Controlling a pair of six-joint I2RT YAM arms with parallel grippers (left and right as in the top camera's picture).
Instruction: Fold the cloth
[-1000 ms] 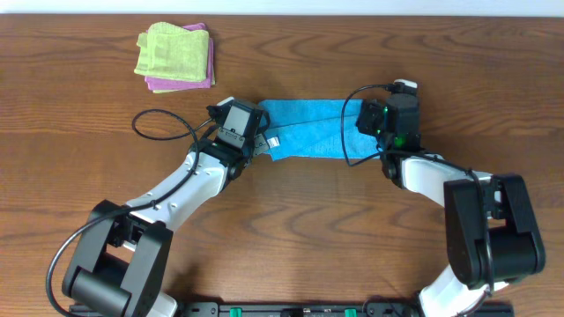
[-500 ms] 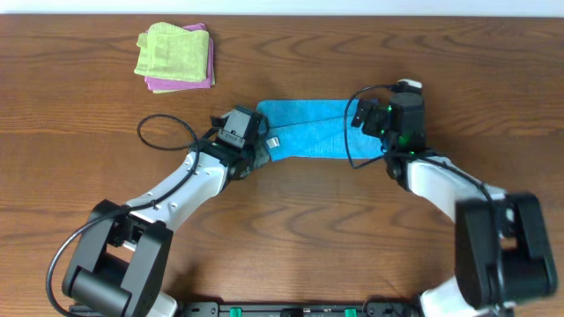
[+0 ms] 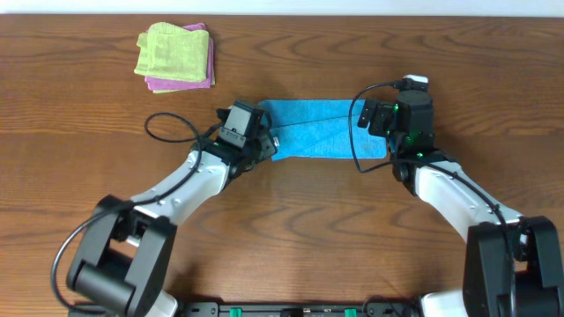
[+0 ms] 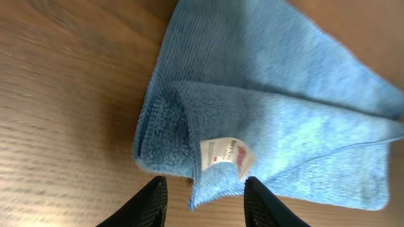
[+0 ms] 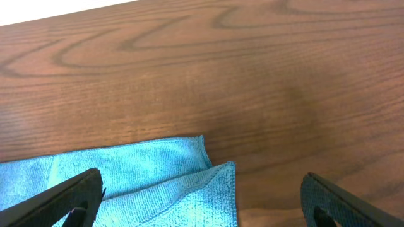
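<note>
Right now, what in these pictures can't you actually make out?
- Overhead: the blue cloth's left end is hidden under the left hand.
- Left wrist: the print on the cloth's white label is too small and blurred to read.
- Right wrist: only one end of the cloth shows; the bottom and left edges cut off the rest.
- Overhead: the pink cloth is mostly covered by the green cloth.

2 folded cloths sit stacked at the far left of the brown wooden surface (image 3: 70, 141): a light green cloth (image 3: 172, 48) atop a pink cloth (image 3: 205, 82).
</note>
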